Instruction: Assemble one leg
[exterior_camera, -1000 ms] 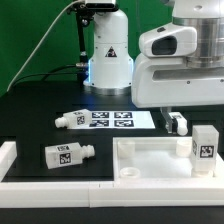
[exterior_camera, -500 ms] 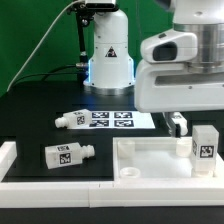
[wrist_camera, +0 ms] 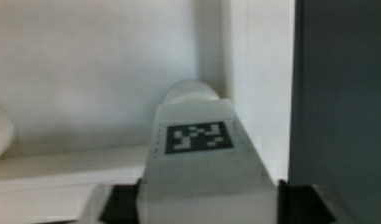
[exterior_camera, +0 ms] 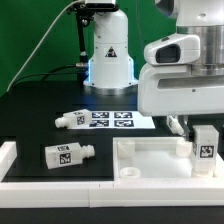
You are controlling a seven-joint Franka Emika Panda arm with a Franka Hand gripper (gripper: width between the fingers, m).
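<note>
A white leg with a black-and-white tag stands upright in the right-hand corner of the wide white rimmed panel. My gripper comes down on its top, largely hidden behind the leg and the arm's white body. In the wrist view the leg runs from between my gripper's dark fingers down to the panel floor. Both fingers lie flush against its sides. Three more legs lie loose on the black table, one at the front left and two further back.
The marker board lies behind the panel, beside the further loose legs. The robot's white base stands at the back. A white rail runs along the front left edge of the table. A round boss sits in the panel's near left corner.
The arm's upper white body has shifted slightly toward the exterior view's right. The upright leg and the gripper tip have stayed almost in place.
</note>
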